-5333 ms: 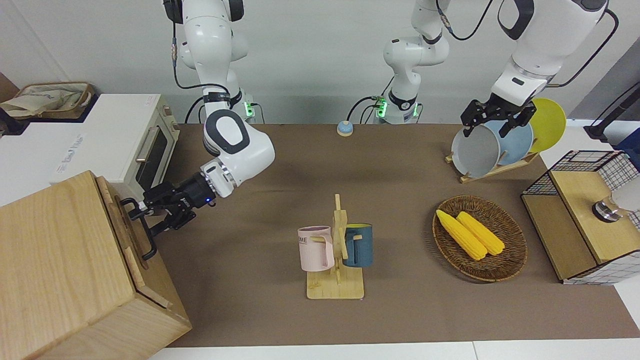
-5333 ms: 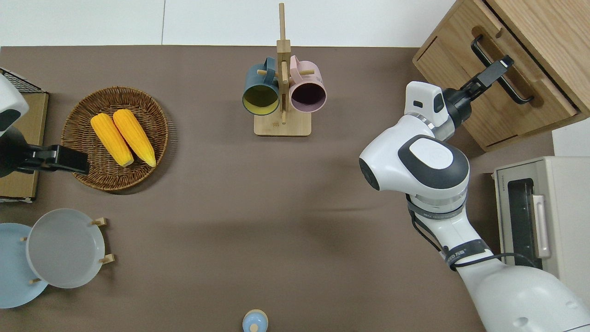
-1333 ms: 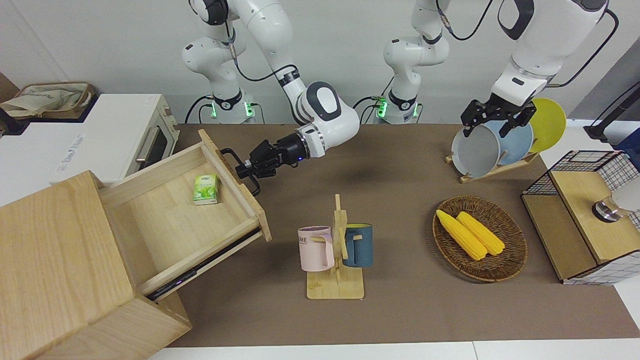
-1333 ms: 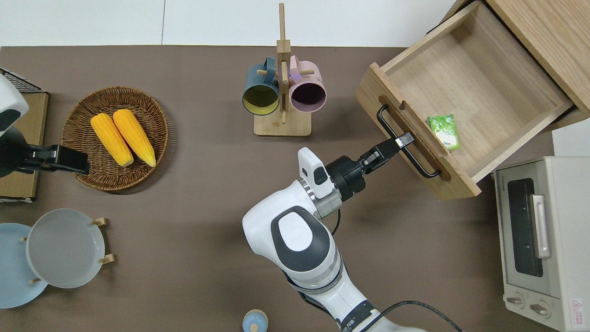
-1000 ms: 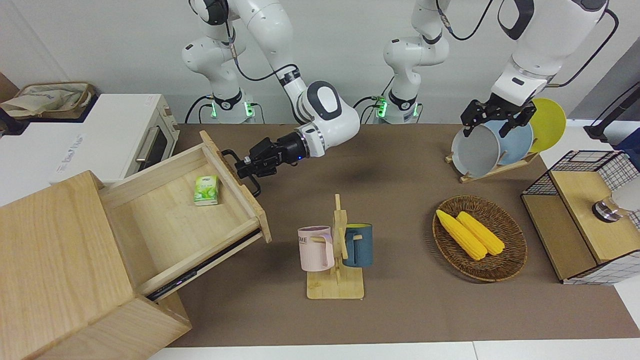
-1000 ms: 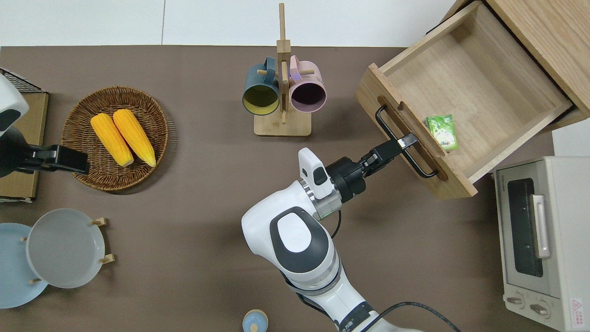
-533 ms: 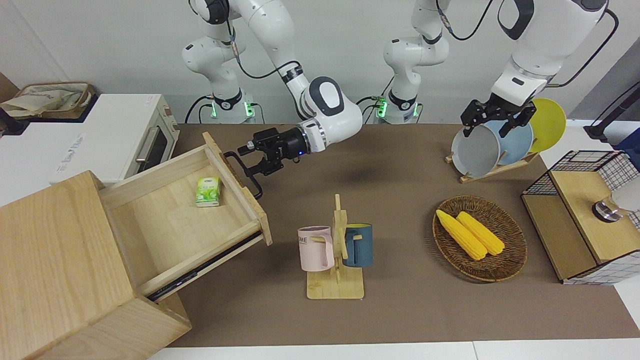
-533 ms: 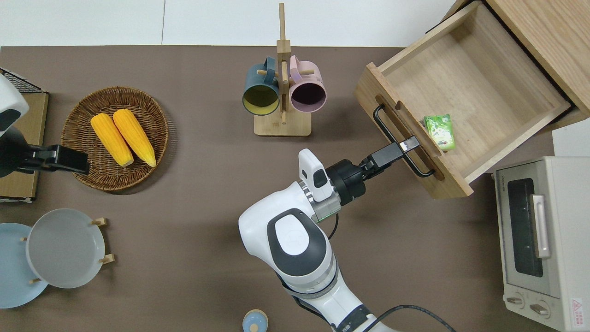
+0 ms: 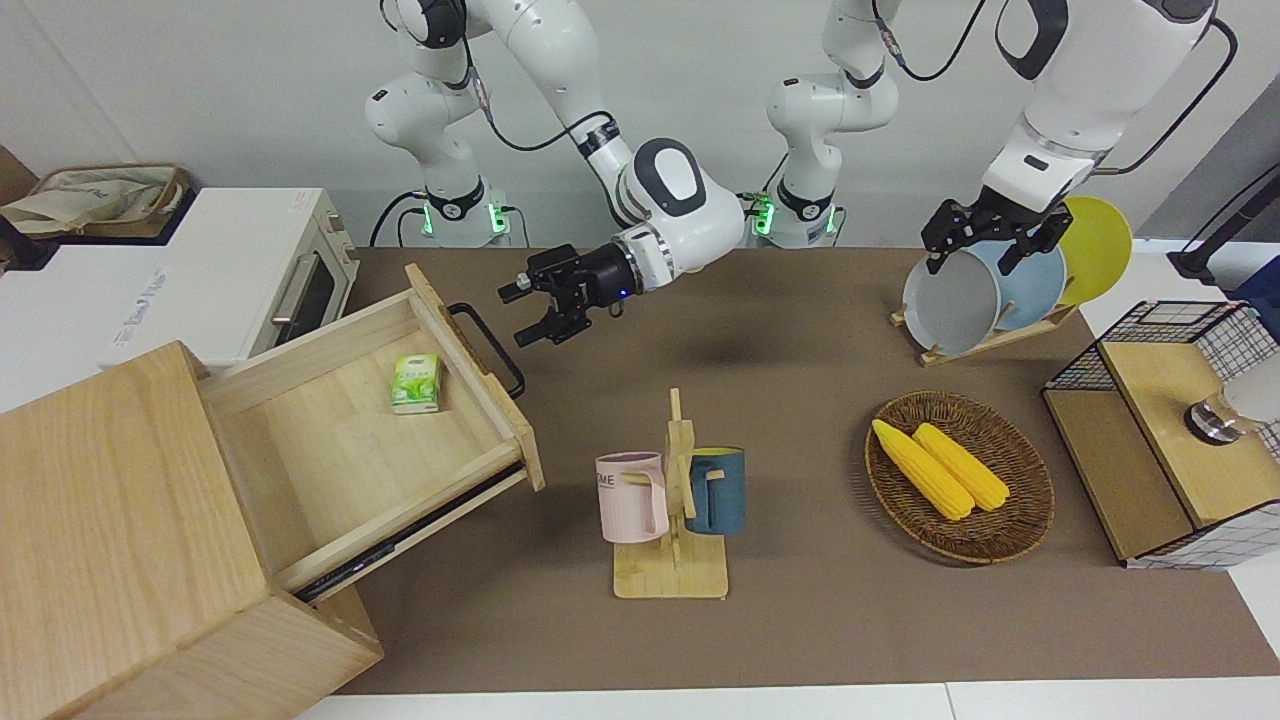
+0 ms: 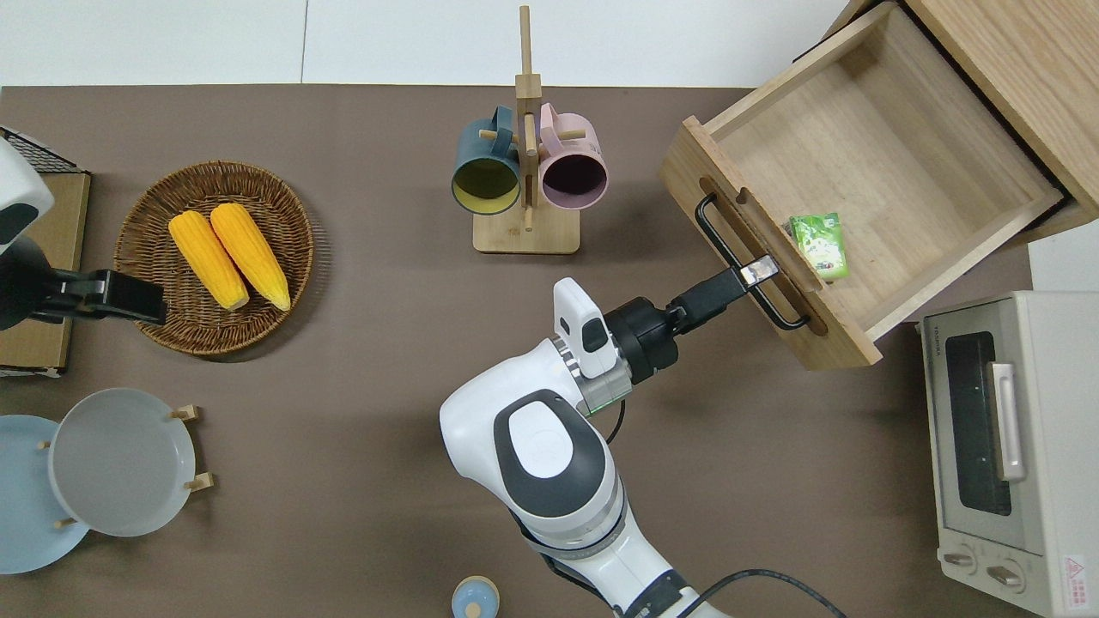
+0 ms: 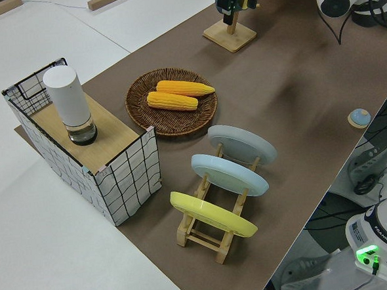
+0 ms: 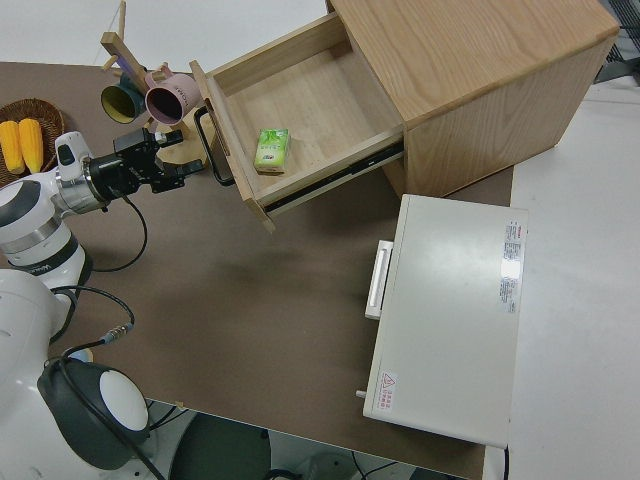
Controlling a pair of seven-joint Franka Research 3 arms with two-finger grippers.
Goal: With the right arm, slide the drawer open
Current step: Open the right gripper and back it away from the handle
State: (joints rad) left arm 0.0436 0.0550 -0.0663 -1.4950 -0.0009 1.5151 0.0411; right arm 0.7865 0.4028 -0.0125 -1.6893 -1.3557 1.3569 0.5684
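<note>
The pale-wood drawer (image 9: pixel 340 450) (image 10: pixel 867 146) (image 12: pixel 310 110) stands pulled far out of its big wooden cabinet (image 9: pixel 110 500) (image 10: pixel 1013 69). A black loop handle (image 9: pixel 490 345) (image 10: pixel 725 245) (image 12: pixel 213 150) runs along the drawer front. A small green packet (image 9: pixel 414 382) (image 10: pixel 818 246) lies inside, near the front board. My right gripper (image 9: pixel 518 313) (image 10: pixel 760 271) (image 12: pixel 185 165) is open and holds nothing. It hangs raised, its tips over the handle's middle in the overhead view and apart from the handle in the front view. The left arm is parked.
A mug rack (image 9: pixel 672 500) (image 10: pixel 525 172) with a pink and a blue mug stands close to the drawer front. A white toaster oven (image 9: pixel 250 280) (image 10: pixel 1013 438) sits beside the cabinet, nearer to the robots. A corn basket (image 9: pixel 958 475), plate rack (image 9: pixel 990 290) and wire-mesh box (image 9: pixel 1170 440) fill the left arm's end.
The right gripper pulled the drawer out from shut, then came clear of the handle. The drawer stays out.
</note>
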